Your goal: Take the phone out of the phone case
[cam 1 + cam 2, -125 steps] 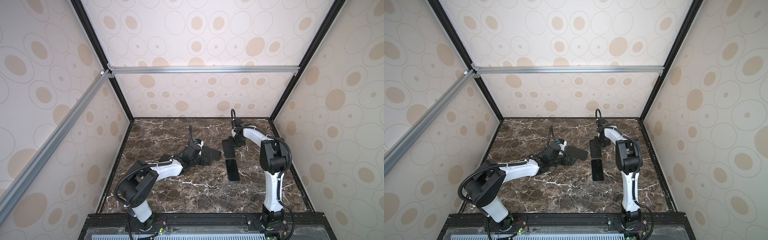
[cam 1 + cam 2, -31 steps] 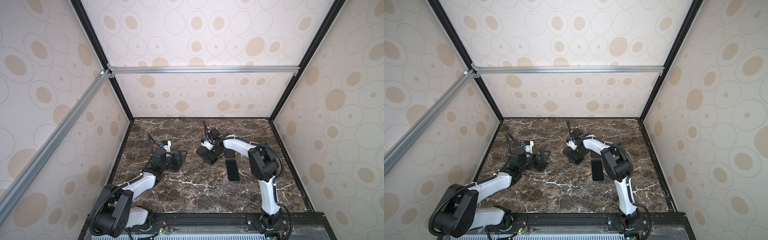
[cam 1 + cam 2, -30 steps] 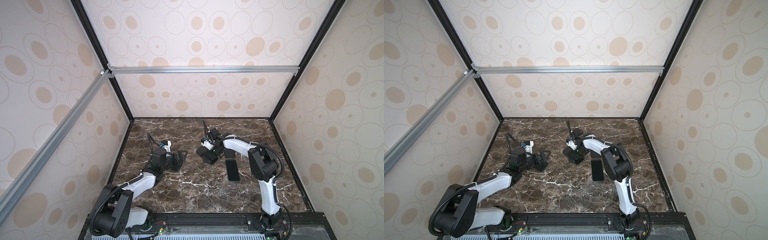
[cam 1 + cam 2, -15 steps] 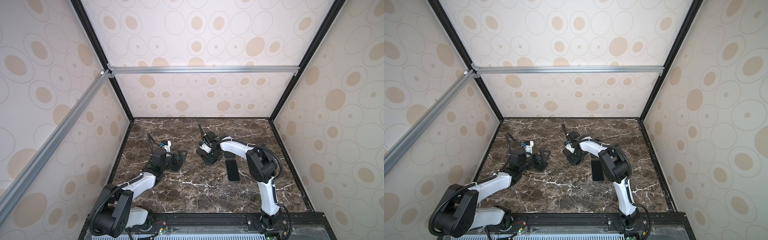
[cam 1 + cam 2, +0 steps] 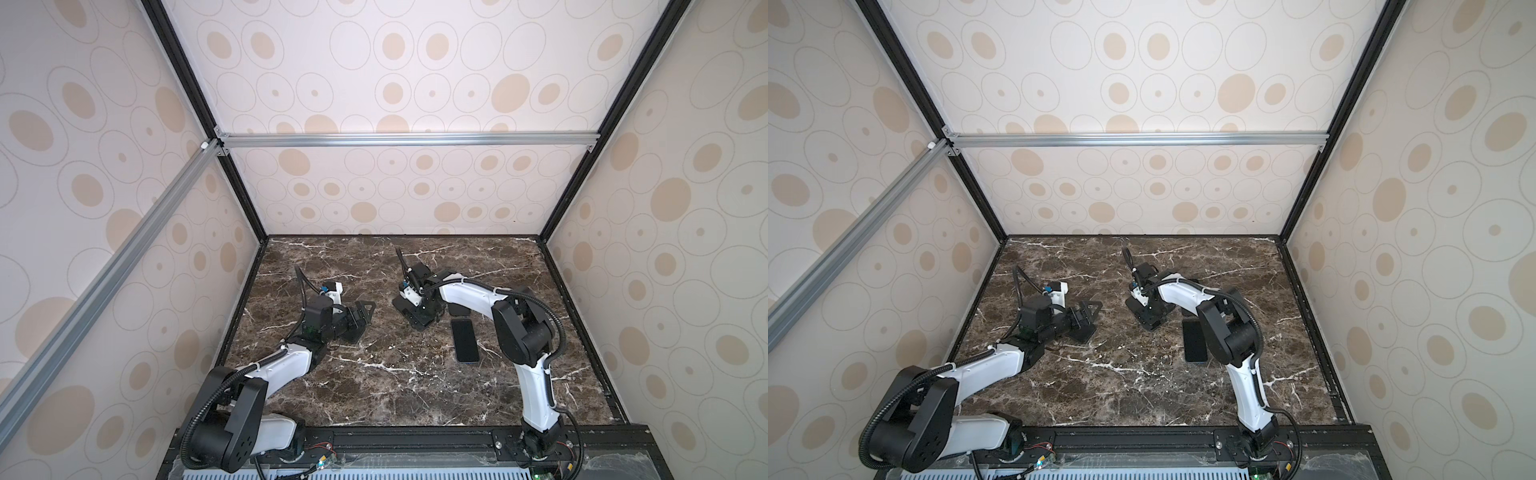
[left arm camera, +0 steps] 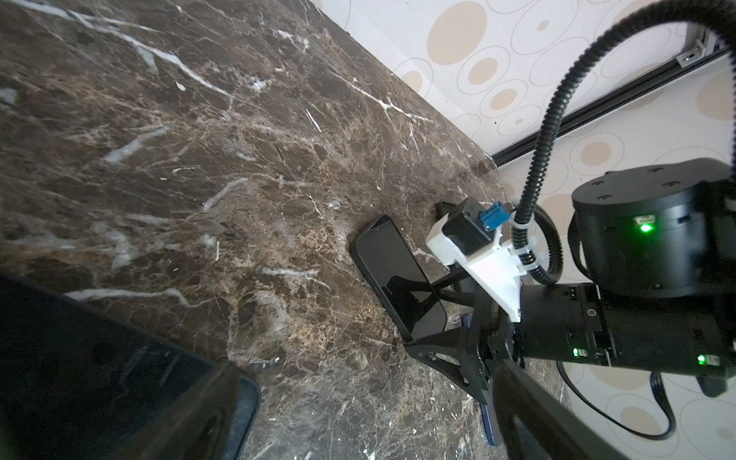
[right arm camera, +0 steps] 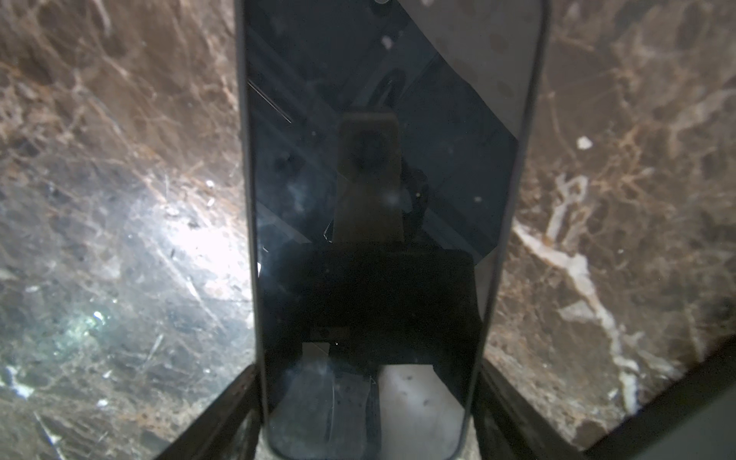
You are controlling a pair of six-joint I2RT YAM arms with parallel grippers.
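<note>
The right arm [image 5: 469,293] is reaching forward, wrist bending down. The right gripper [image 5: 417,318] is straddling the long edges of the grey-rimmed phone [image 7: 370,179], lying just left of the loose handset [image 5: 464,340]; whether it is clamping cannot be told. The left gripper [image 5: 359,318], farther left, is gaping wide.

place: robot lab cell | signs: aluminium frame [image 5: 407,139], patterned panels [image 5: 374,62], marble tabletop [image 5: 374,374], left arm [image 5: 282,365], right arm [image 5: 469,297]
</note>
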